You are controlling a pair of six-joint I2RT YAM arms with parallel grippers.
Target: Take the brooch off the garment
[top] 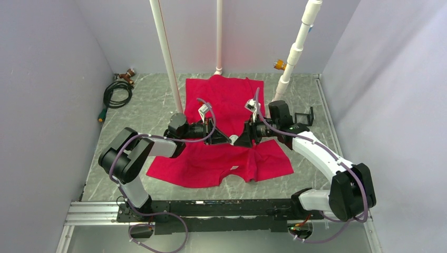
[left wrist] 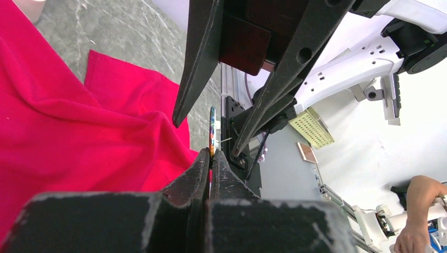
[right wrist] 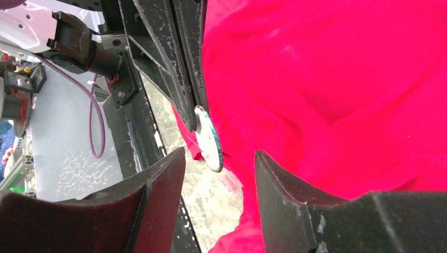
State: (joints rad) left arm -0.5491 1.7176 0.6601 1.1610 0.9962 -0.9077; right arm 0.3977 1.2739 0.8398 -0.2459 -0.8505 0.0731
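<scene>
The left gripper [left wrist: 211,156] is clenched on the lower edge of the small round flat brooch [right wrist: 210,141], a pale-faced disc with a teal rim. It holds the brooch above the middle of the large bright red short-sleeved T-shirt [top: 226,95], well clear of the cloth. The right gripper [right wrist: 219,154] faces it tip to tip with its jaws released and gripping nothing, one finger on each side of the disc and neither touching it.

In the left wrist view the brooch stands on edge. Being round it has no long axis; its plane runs along the line between the two grippers, so its flat faces look toward the right gripper's pads. Judging by this, closing the right jaws would pinch face and back squarely. The pin is free of the fabric
</scene>
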